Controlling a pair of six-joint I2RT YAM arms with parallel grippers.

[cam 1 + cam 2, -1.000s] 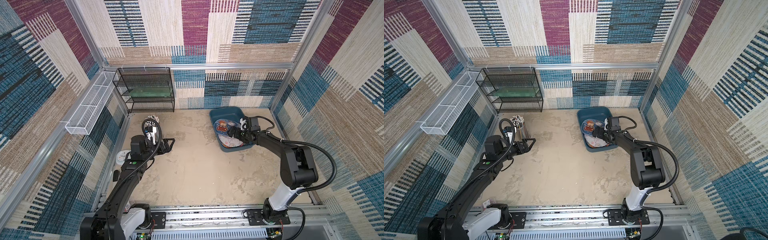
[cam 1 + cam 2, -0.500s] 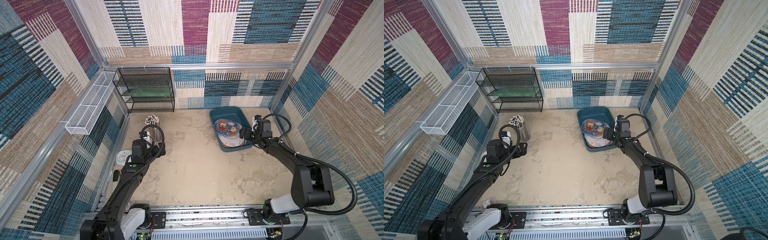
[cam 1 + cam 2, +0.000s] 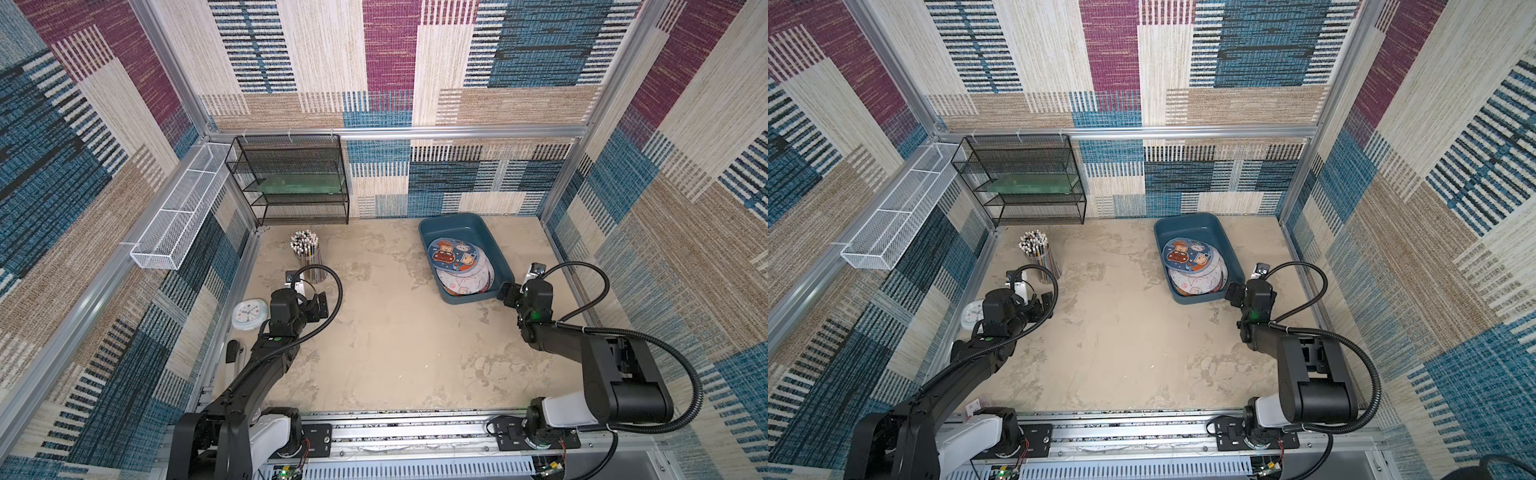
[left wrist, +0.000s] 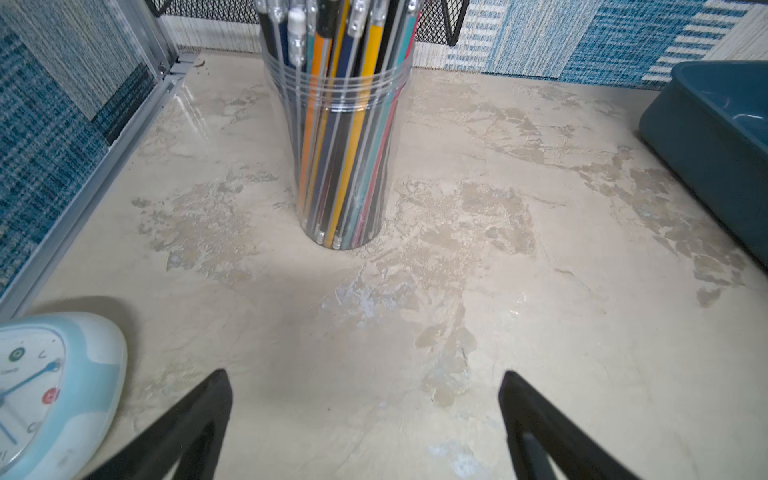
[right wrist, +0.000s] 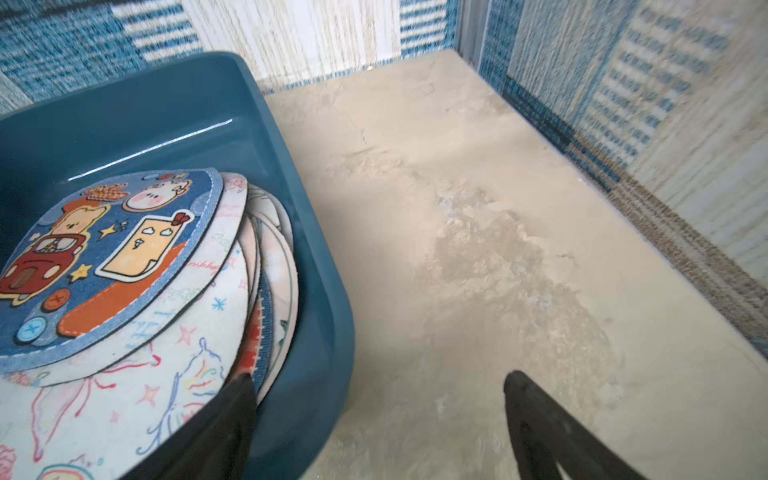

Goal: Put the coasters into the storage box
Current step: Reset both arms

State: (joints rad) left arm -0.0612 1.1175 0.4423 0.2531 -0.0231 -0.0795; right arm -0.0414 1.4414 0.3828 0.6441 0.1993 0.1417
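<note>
At the far left a white wire basket (image 3: pixel 178 214) hangs on the wall and a black mesh rack (image 3: pixel 295 180) stands in the back corner, both out of the working area. Below them a round clock (image 3: pixel 249 314) lies at the table's edge, and a clear cup of pencils (image 4: pixel 345 137) stands upright just ahead of the left gripper (image 4: pixel 365 415). That gripper hovers low over bare table with its jaws spread wide and nothing between them, probably parked so as not to crowd the other arm

Across the empty middle of the table (image 3: pixel 395 353), the storage box (image 3: pixel 453 226) sits near the back right. The coasters (image 3: pixel 459 266) lie inside it in a fanned, overlapping pile, a dark blue one on top, leaning toward the near end. No coaster shows on the table, so the job looks done

The right gripper (image 5: pixel 378 415) hangs at the box's near corner, jaws wide and holding nothing; one finger (image 5: pixel 232 411) is over the pile's edge, the other over the table outside
</note>
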